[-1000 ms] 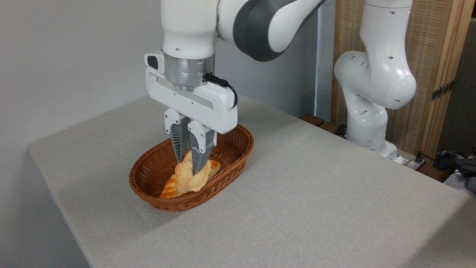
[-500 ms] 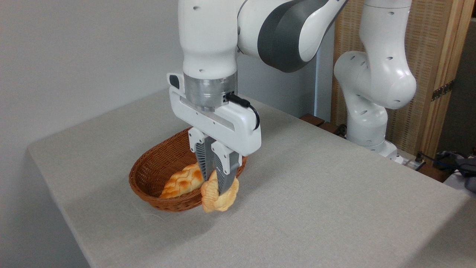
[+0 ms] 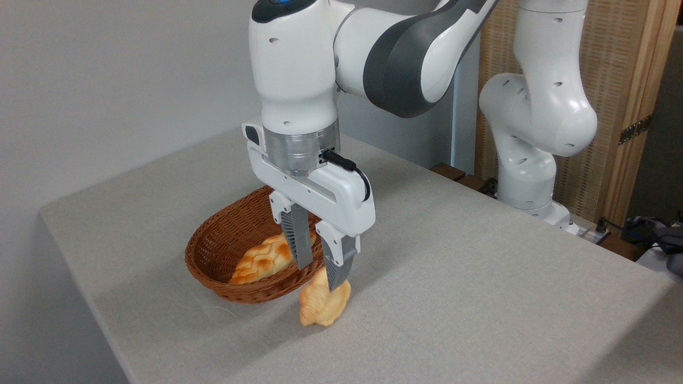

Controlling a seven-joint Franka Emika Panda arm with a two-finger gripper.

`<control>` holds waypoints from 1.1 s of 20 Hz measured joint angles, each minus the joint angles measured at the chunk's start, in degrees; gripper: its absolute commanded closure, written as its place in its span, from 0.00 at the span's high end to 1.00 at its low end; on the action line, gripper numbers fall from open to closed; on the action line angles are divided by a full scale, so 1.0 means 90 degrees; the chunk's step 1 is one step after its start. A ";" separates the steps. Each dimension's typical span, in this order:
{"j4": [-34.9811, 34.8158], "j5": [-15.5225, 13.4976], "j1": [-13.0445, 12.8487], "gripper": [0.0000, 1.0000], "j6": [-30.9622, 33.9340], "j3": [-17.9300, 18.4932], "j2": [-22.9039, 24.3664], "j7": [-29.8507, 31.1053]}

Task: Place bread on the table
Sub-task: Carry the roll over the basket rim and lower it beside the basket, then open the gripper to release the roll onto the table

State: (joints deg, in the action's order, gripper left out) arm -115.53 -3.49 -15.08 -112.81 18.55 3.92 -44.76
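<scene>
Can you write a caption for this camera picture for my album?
Open gripper above bread on table, beside basket.

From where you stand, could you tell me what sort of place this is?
Probably a robotics lab: a robot arm is mounted beside a cloth-covered table, and the only props are a basket and bread.

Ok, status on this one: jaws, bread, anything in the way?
Gripper jaws open. Bread down on the table, just outside the basket. Braided loaf in the basket. Nothing in the way.
</scene>
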 measured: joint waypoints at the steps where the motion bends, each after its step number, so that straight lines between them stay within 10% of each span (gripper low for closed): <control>1: 0.0000 0.0000 -0.0003 1.00 0.0003 -0.0001 -0.0004 -0.0001; 22: 0.0579 -0.0001 -0.0080 1.00 0.0049 -0.0860 0.0091 0.0391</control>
State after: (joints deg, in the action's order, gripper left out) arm -110.32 -3.50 -15.80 -112.37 10.81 4.74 -41.24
